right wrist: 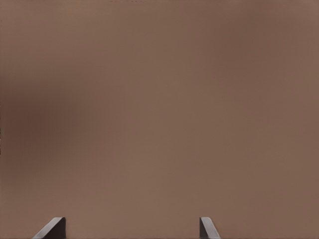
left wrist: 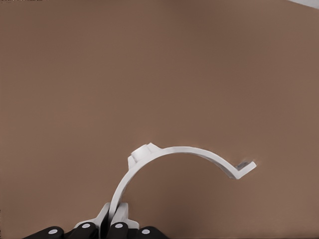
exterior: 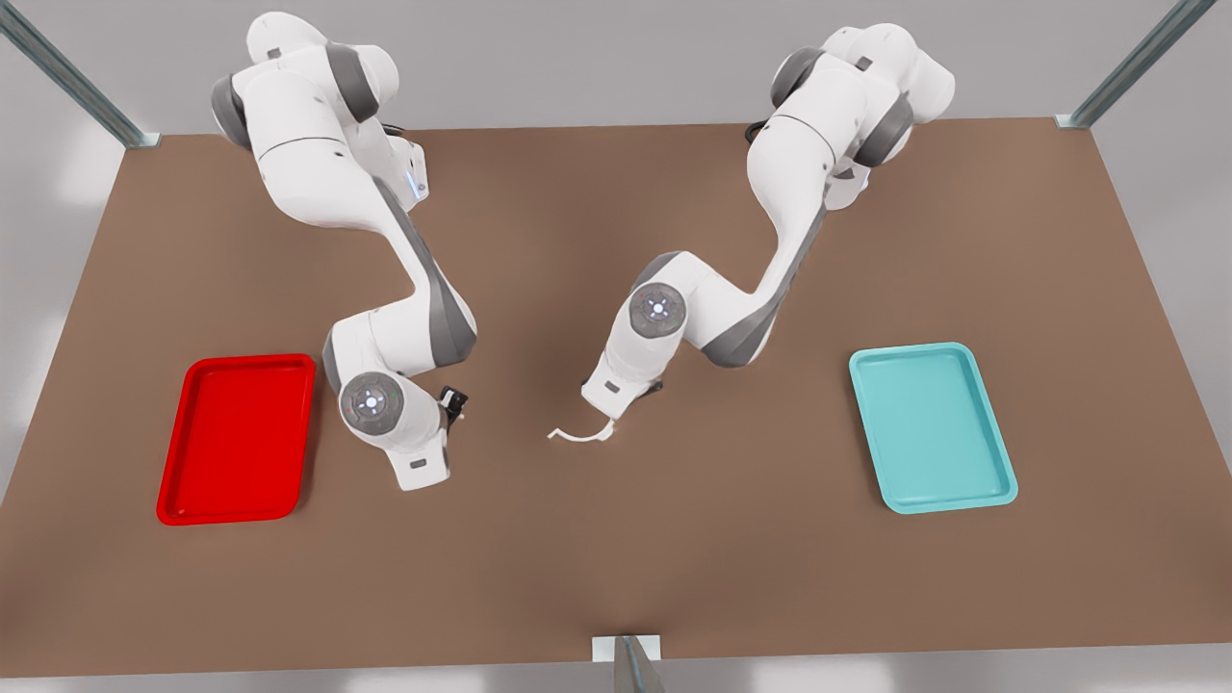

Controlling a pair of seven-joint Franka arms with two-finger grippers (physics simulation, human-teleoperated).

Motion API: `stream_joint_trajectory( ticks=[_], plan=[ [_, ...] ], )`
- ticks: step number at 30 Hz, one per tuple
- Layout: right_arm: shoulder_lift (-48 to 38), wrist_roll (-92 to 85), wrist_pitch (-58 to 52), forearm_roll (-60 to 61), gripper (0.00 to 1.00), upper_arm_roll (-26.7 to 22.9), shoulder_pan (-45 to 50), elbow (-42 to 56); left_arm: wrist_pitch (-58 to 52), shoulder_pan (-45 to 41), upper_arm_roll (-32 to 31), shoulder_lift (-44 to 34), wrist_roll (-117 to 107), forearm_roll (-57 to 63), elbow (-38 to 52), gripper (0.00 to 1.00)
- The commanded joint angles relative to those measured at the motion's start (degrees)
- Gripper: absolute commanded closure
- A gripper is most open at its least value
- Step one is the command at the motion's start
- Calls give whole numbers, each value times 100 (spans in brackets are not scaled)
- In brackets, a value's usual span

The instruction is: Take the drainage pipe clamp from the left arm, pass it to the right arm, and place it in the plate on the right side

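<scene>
1. Gripping one end of the drainage pipe clamp (left wrist: 172, 155), your left gripper (left wrist: 115, 215) had its fingers pinched together on the white arc, as the left wrist view showed.
2. You saw that same arm on the front view's right, its gripper (exterior: 612, 416) low over the brown table (exterior: 616, 558), with the clamp (exterior: 580, 434) curving out toward the front view's left.
3. You could not tell whether the clamp's free end touched the table.
4. Your right gripper (right wrist: 132, 228) had its two fingertips (right wrist: 51, 228) spread well apart over bare table.
5. You had that arm on the front view's left, beside the red plate (exterior: 238, 440).
6. You had the teal tray (exterior: 932, 426) lying on the front view's right, well apart from the clamp.
</scene>
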Motion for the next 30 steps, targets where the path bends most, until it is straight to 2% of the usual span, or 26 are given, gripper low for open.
stream_joint_trajectory(
  ticks=[1, 11, 30],
  plan=[
    [105, -1425, 566, 348, 0, 1, 110, 17, -10, -45, -8, 39, 765, 233, 7, 79],
    [245, -370, 1058, 612, 0, 1, 690, 61, 16, -53, -8, 154, 634, 67, 165, 79],
    [667, -159, 1348, 806, 0, 1, 892, 518, 34, -88, -8, 197, 625, 67, 174, 79]
  ],
)
